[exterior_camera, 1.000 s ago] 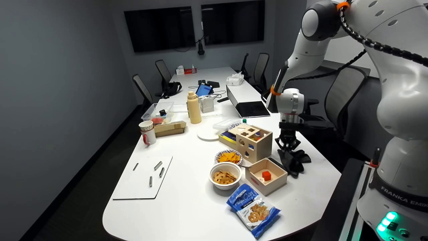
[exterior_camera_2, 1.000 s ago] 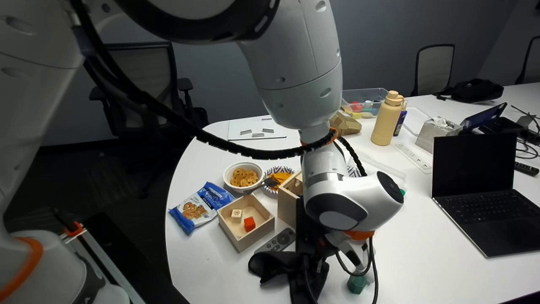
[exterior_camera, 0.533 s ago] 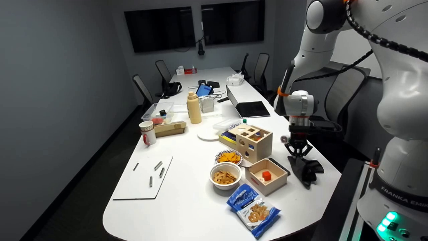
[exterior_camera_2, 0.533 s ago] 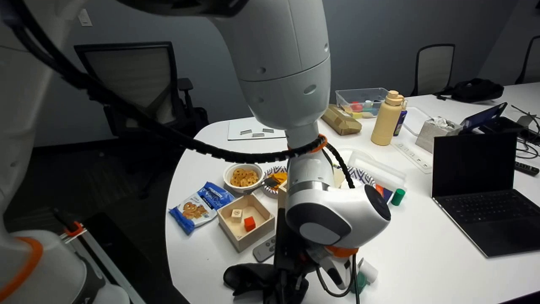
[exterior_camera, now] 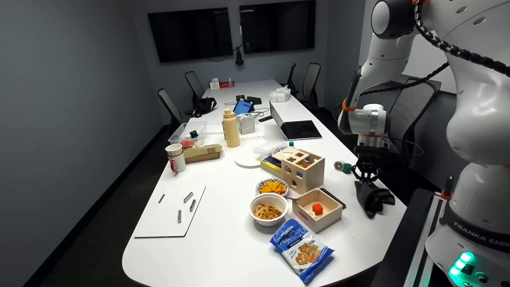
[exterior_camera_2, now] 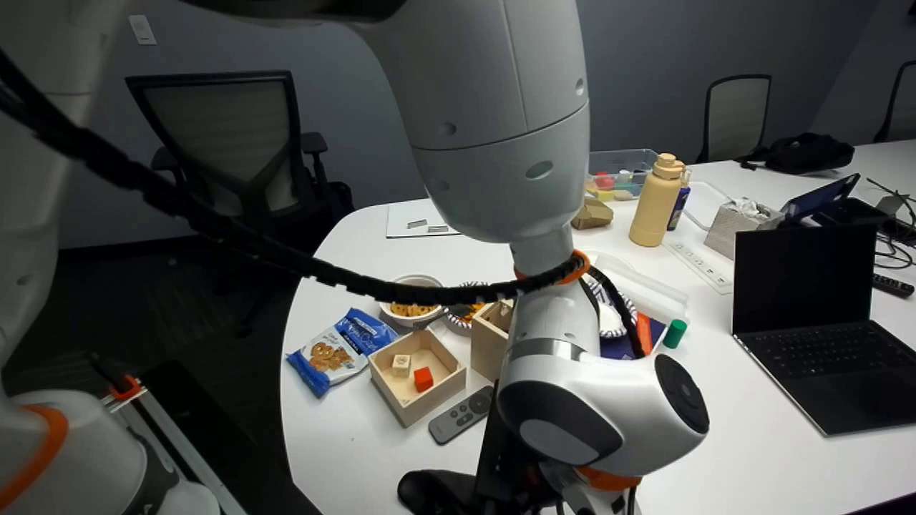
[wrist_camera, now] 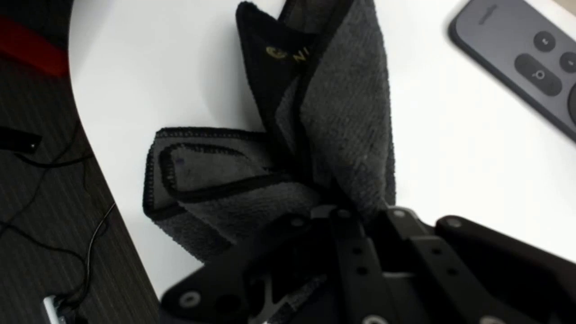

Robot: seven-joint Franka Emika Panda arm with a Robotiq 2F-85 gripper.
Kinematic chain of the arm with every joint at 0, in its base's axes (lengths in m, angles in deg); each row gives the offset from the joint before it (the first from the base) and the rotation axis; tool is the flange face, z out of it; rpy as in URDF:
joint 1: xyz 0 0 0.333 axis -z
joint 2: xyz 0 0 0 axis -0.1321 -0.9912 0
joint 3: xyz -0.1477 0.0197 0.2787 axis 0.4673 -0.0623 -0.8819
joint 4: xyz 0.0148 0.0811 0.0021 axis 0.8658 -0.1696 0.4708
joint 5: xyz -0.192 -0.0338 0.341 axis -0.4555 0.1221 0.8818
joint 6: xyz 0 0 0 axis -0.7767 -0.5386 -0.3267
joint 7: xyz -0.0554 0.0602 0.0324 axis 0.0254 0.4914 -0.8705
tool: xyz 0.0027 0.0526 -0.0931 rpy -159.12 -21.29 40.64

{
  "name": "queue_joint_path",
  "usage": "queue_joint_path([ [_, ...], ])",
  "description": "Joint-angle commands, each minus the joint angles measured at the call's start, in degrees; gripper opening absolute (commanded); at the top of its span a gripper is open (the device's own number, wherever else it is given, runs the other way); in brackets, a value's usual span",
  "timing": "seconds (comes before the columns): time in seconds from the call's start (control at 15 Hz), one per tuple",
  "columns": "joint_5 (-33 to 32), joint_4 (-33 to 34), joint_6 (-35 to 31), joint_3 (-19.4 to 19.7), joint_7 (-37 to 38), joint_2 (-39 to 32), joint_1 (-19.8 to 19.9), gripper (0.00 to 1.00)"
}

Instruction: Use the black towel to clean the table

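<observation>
Grey walls (exterior_camera: 79,99) meet a dark floor (exterior_camera: 97,247) at a black baseboard (exterior_camera: 98,208); two black flat-screen displays (exterior_camera: 191,36) hang side by side, mesh-backed office chairs (exterior_camera: 312,79) stand on both sides, and a light switch (exterior_camera_2: 142,30) sits on a wall

Bunched black towel (wrist_camera: 319,135) on white table (exterior_camera: 231,179).

Office meeting room: long white bench (exterior_camera: 227,239), mesh-backed chairs (exterior_camera: 311,79) along both sides, two dark wall-mounted screens (exterior_camera: 190,35), open laptop (exterior_camera: 301,130).
</observation>
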Motion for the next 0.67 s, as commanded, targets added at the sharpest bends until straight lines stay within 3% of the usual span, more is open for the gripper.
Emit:
queue_joint_path([
  [0.0, 2.46, 4.71, -0.87, -0.47, 0.72, -2.83, 1.04, 0.02],
  [0.33, 2.52, 11.66, 0.04, -1.31, 3.65, -7.39, 0.51, 0.02],
  [0.6, 2.27, 13.1, 0.37, -2.6, 4.64, -8.08, -0.85, 0.02],
])
